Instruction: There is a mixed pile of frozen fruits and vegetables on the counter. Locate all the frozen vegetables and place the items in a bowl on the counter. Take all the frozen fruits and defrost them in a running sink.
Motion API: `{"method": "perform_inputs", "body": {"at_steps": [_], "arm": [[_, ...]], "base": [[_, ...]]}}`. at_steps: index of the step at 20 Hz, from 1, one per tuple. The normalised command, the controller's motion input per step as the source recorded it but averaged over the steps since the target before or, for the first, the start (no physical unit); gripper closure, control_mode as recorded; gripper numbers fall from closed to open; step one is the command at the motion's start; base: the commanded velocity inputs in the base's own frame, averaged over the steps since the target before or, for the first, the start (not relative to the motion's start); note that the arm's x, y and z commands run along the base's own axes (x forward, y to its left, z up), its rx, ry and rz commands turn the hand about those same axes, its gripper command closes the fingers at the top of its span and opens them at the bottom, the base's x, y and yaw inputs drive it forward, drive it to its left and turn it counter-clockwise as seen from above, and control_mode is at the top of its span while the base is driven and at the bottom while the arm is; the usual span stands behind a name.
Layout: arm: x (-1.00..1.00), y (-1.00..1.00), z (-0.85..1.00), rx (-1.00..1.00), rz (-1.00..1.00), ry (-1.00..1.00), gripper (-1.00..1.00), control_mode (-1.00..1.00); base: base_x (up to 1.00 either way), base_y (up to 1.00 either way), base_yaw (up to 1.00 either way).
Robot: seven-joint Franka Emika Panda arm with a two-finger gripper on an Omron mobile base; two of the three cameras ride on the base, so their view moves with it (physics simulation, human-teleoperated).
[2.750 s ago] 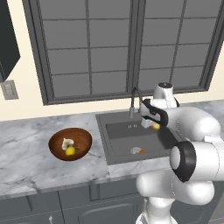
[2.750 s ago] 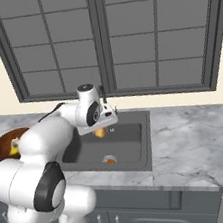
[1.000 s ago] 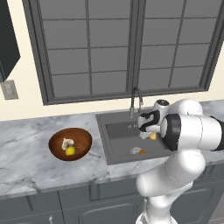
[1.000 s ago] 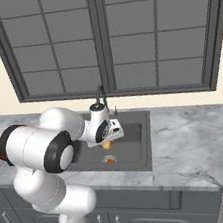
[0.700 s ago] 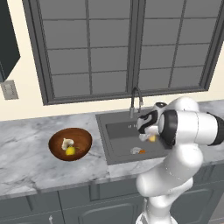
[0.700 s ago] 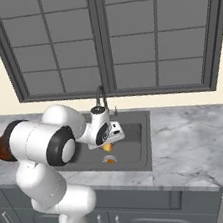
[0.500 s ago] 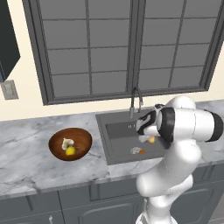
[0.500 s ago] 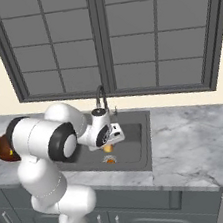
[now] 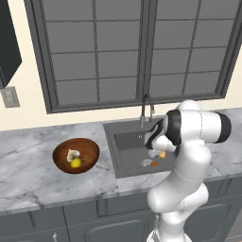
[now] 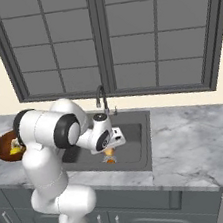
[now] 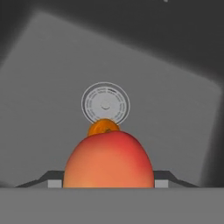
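My gripper [image 9: 159,153] hangs low inside the dark sink [image 9: 126,142], shut on the orange-red peach-like fruit [image 9: 162,154]. In the hand view the peach [image 11: 109,159] sits between my jaws, just over the small orange ball [image 11: 103,127] that lies beside the pale round drain [image 11: 105,103]. From the right, the gripper [image 10: 109,151] holds the peach [image 10: 108,153] a little above the orange [image 10: 111,160]. Left of the sink on the marble counter [image 9: 28,179] stands the brown bowl [image 9: 90,150], with the yellow piece [image 9: 75,163] and the whitish lump [image 9: 72,154] inside.
The thin curved faucet [image 9: 146,108] rises at the back rim of the sink, close behind my hand. A large window fills the wall behind the counter. Marble counter [image 10: 199,146] runs on to the right of the basin.
The hand has sunk from faucet height down into the basin with the peach held, and the arm's elbow has swung forward. The orange and the bowl's contents have not moved.
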Motion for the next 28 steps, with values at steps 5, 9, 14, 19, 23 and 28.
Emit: {"method": "perform_inputs", "body": {"at_steps": [5,9,14,19,23,28], "arm": [[0.15,0.0,-0.3,0.0,0.0,0.0,1.0,-1.0],[0.21,0.0,-0.15,0.0,0.01,0.0,1.0,-1.0],[0.21,0.0,-0.19,0.0,0.01,0.0,1.0,-1.0],[0.21,0.0,-0.23,0.0,0.0,0.0,1.0,-1.0],[0.17,0.0,-0.2,0.0,0.0,0.0,1.0,-1.0],[0.17,0.0,-0.2,0.0,0.0,0.0,1.0,-1.0]], "base": [[0.0,0.0,0.0],[0.0,0.0,0.0],[0.0,0.0,0.0],[0.0,0.0,0.0],[0.0,0.0,0.0],[0.0,0.0,0.0]]}}
